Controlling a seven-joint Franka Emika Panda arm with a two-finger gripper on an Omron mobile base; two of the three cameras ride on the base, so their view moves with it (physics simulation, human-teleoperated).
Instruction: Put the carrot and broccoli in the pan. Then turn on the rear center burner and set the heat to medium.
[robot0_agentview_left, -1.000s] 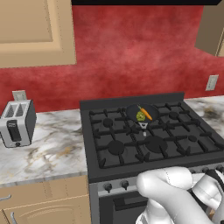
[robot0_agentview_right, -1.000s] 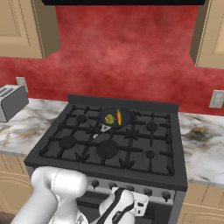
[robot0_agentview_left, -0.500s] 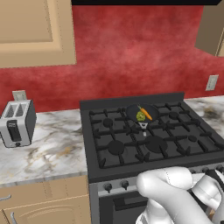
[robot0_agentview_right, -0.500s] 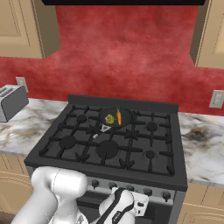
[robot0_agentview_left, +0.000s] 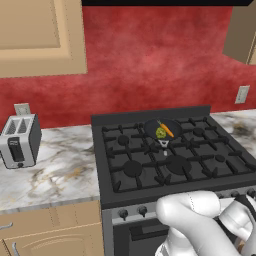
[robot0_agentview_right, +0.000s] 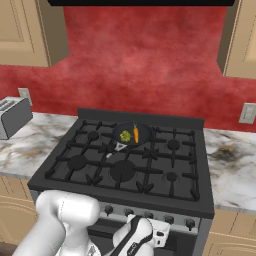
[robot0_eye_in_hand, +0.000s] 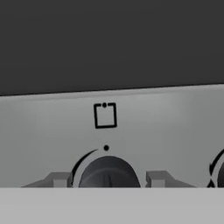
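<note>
The dark pan sits on the rear center burner of the black stove. Inside it the orange carrot lies beside the yellow-green broccoli. My gripper is open, low in front of the stove's silver control panel. Its fingertips stand on either side of a dark round knob, with small gaps to it. A square mark with a dot at its top edge sits above this knob.
A silver toaster stands on the marble counter left of the stove. More counter lies to the right. A second knob peeks in at the hand view's right edge. Several knobs line the stove front.
</note>
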